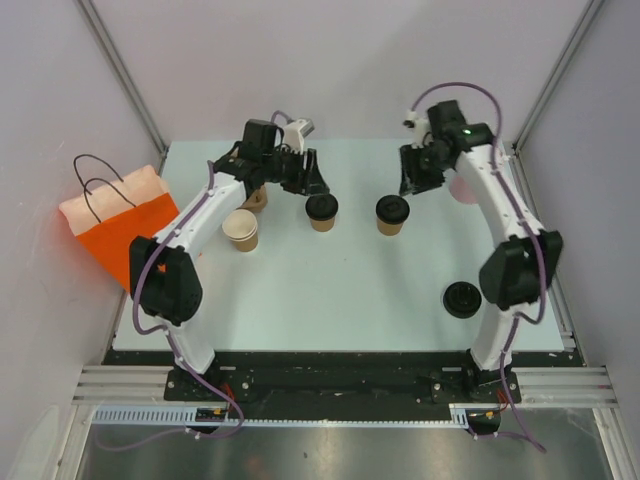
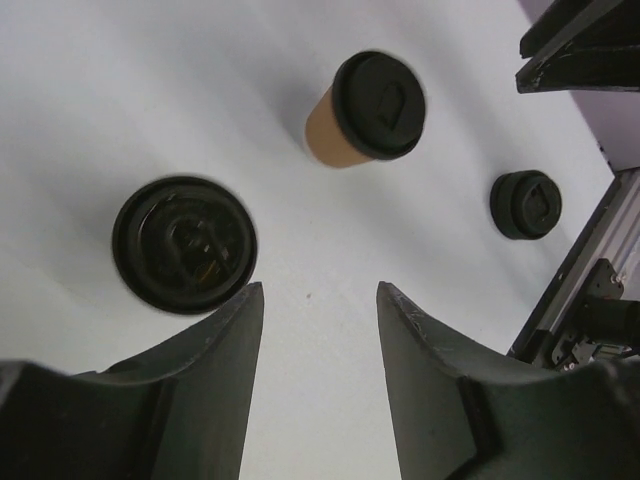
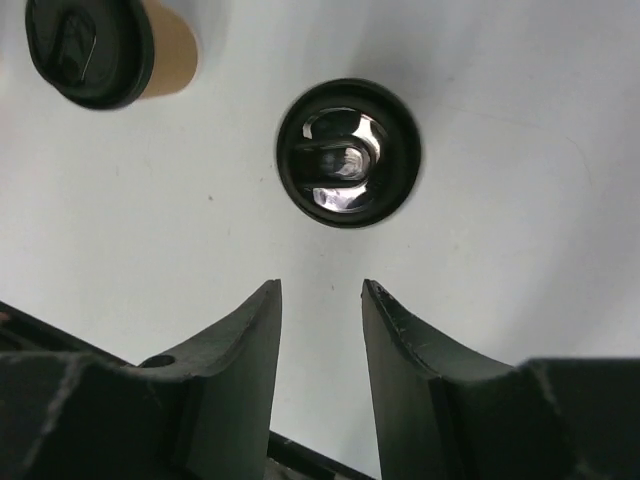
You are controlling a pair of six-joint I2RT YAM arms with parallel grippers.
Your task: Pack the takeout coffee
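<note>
A pale worktop (image 1: 330, 290) is enclosed by white walls. Two lidded cups are stood upright near its middle, apart: the left cup (image 1: 321, 211) just beside the left hand (image 1: 316, 184), the right cup (image 1: 392, 213) just beside the right hand (image 1: 409, 184). Both hands are spread, with nothing between the fingers. An orange bag (image 1: 120, 225) is seen beside the left edge, and a loose lid (image 1: 462, 299) near the right arm.

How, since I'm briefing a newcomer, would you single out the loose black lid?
Find the base of the right arm at the near edge of the table. Just left of that arm, a black lid lies alone. Unlike the lidded cups farther back, no tan cup shows under it.
</note>
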